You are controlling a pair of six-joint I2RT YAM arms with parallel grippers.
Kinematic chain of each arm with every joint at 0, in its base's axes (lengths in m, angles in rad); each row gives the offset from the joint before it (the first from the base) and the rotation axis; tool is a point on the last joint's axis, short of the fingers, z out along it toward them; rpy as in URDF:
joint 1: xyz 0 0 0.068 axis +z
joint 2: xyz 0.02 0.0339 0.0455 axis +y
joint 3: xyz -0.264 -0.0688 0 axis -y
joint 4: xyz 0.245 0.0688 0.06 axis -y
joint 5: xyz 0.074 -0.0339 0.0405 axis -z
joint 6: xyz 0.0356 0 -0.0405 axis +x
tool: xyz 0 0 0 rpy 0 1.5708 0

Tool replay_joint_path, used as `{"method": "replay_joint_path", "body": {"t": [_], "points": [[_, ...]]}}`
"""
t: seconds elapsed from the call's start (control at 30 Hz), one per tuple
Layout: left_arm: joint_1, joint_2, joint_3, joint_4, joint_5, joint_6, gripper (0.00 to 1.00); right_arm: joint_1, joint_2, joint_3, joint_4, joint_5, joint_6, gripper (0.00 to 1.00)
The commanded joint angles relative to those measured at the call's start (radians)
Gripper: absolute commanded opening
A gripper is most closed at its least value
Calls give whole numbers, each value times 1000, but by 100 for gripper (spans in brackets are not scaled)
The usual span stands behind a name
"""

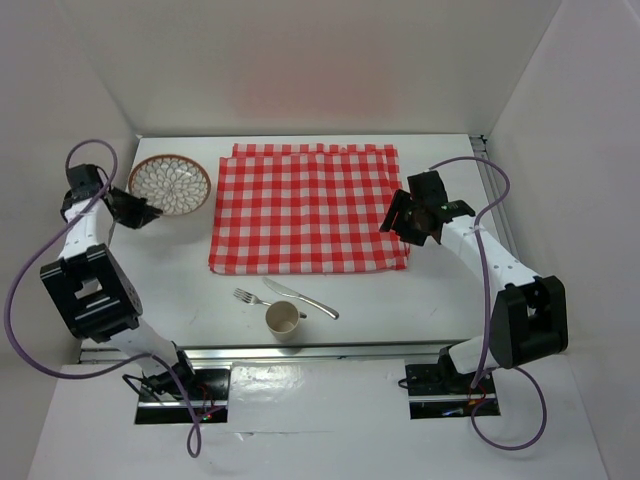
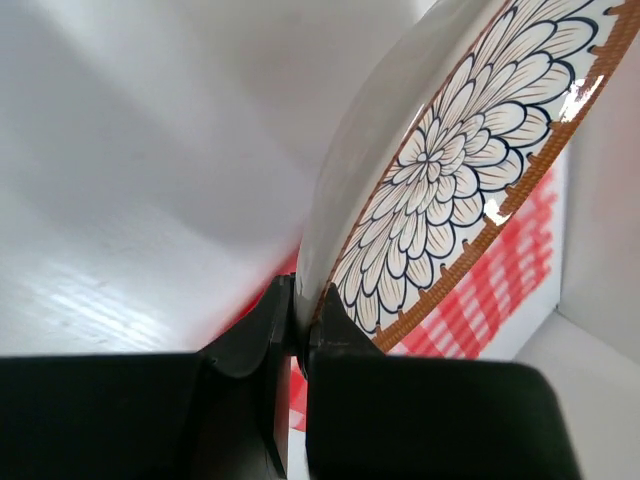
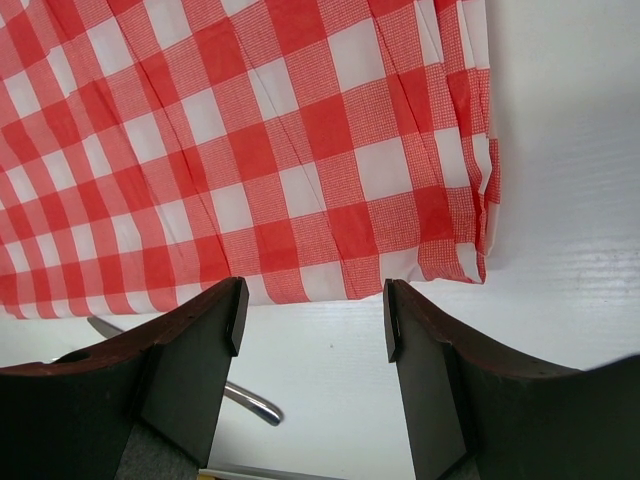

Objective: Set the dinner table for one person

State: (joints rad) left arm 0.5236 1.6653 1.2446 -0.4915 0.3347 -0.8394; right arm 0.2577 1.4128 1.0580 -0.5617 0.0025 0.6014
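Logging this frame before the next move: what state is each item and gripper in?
Round floral-patterned ceramic plate: rim clamped in left gripper.
Red-and-white checked cloth: spread flat.
Beige cup: upright, empty.
Silver metal fork: lying flat.
Silver metal knife: lying flat.
Right gripper: open, holding nothing.

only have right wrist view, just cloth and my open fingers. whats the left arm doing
observer: left gripper is shut on the rim of the patterned plate.
operator: plate on the cloth yet
observer: no, top view shows it left of the checked cloth, apart from it, over bare dinner table.
operator: wheres the cup
observer: the cup is by the near edge, just nearer than the knife, fork to its left.
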Motion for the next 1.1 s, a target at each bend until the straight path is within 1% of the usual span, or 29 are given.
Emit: {"method": "replay_joint_path", "body": {"t": [0.0, 0.07, 0.1, 0.17, 0.2, 0.27, 0.3, 0.47, 0.5, 0.53, 0.6, 0.77, 0.93, 1.07], "points": [[-75, -111, 140, 82, 171, 22, 0, 9, -26, 23, -15, -6, 1, 68], [-128, -111, 179, 70, 194, 49, 0, 9, -26, 14, -6, -18, 1, 68], [-192, -111, 188, 70, 194, 63, 0, 9, -26, 14, -6, -31, -8, 68], [-269, -99, 213, 70, 194, 77, 0, 9, -26, 14, -6, -32, -8, 68], [-348, -90, 222, 70, 185, 86, 0, 9, -37, 14, -6, -32, -8, 68], [-422, -41, 257, 61, 162, 86, 0, 9, -47, 14, -16, -32, -8, 68], [-482, -20, 269, 60, 162, 86, 0, 9, -58, 14, -27, -32, -8, 68], [-626, 146, 340, 93, 194, 66, 0, 9, -107, 10, -52, 0, -17, 68], [-626, 168, 351, 103, 194, 57, 0, 9, -107, 10, -52, 1, -17, 68], [-652, 188, 360, 103, 194, 57, 0, 9, -121, -3, -61, 1, -17, 68], [-674, 224, 360, 157, 207, 30, 0, 9, -137, -15, -61, 1, -17, 68], [-711, 352, 395, 172, 190, 20, 0, 9, -169, -35, -83, 1, -17, 68], [-740, 413, 404, 191, 201, -1, 0, 9, -181, -58, -92, 1, -17, 68], [-749, 432, 404, 182, 167, -1, 0, 9, -181, -58, -92, 1, -17, 68]]}}
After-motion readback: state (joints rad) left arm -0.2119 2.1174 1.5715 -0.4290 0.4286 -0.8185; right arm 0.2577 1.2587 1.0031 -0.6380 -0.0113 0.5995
